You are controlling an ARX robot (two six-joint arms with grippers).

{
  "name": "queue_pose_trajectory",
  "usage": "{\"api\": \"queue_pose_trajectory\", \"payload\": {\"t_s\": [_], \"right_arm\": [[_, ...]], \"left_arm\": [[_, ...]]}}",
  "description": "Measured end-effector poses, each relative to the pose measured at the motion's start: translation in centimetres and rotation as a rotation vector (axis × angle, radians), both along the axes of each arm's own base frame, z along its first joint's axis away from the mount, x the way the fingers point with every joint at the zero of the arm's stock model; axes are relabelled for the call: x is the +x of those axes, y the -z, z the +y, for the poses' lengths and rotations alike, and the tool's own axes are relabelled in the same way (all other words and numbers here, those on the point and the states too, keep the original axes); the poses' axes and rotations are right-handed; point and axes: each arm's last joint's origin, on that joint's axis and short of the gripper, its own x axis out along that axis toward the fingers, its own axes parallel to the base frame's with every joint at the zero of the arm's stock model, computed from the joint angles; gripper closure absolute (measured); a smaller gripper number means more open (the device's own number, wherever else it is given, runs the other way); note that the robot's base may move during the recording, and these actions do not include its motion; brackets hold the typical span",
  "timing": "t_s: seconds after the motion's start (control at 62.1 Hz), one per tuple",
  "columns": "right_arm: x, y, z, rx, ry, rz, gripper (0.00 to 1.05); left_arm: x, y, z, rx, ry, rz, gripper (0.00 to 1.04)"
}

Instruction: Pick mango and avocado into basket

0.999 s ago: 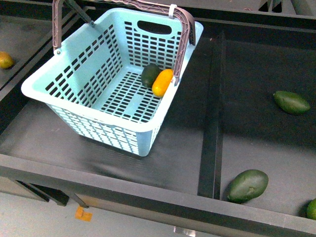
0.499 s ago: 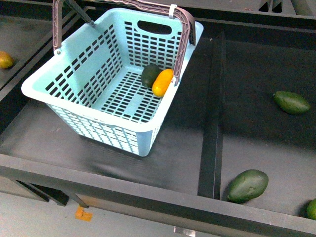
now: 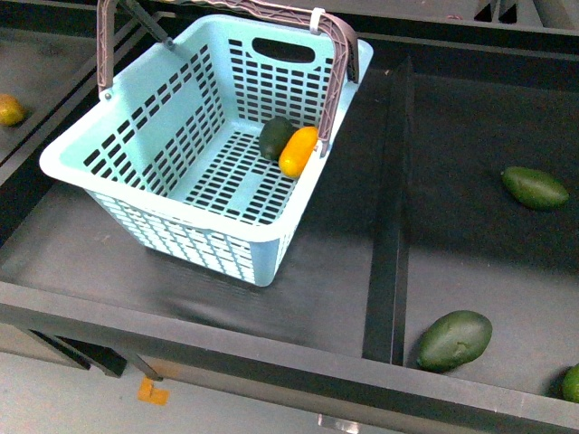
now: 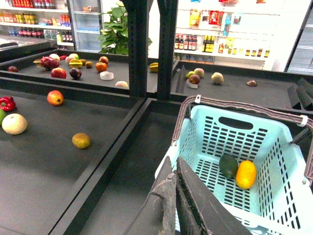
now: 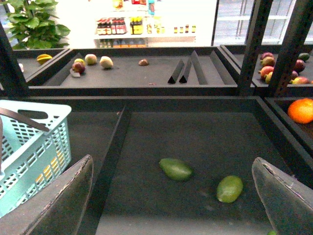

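The turquoise basket (image 3: 199, 240) stands upright on the black shelf in the front view. Inside it, against the right wall, the yellow-orange mango (image 3: 298, 151) lies touching the dark green avocado (image 3: 275, 137). Neither gripper shows in the front view. In the left wrist view my left gripper (image 4: 173, 166) is shut with nothing in it, just outside the near rim of the basket (image 4: 215, 137), and the mango (image 4: 245, 174) and avocado (image 4: 228, 165) lie beyond it. My right gripper (image 5: 172, 161) is open and empty above the neighbouring shelf bay, with the basket (image 5: 34, 142) off to one side.
A raised black divider (image 3: 391, 226) separates the basket's bay from the right bay. Green fruits (image 3: 536, 188) (image 3: 453, 340) lie in the right bay. A small orange-yellow fruit (image 3: 10, 109) sits in the far left bay. The basket's brown handle (image 3: 336, 63) stands up.
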Motion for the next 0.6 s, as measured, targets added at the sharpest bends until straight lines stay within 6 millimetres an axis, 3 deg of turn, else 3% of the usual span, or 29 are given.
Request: {"api": "queue_pose_trajectory", "payload": {"t_s": [0.515, 0.596], "right_arm": [[0.00, 0.00, 0.00, 0.000, 0.000, 0.000, 0.09], [0.00, 0.00, 0.00, 0.000, 0.000, 0.000, 0.09]], "left_arm": [[0.00, 0.00, 0.00, 0.000, 0.000, 0.000, 1.02], [0.00, 0.00, 0.00, 0.000, 0.000, 0.000, 0.86]]}}
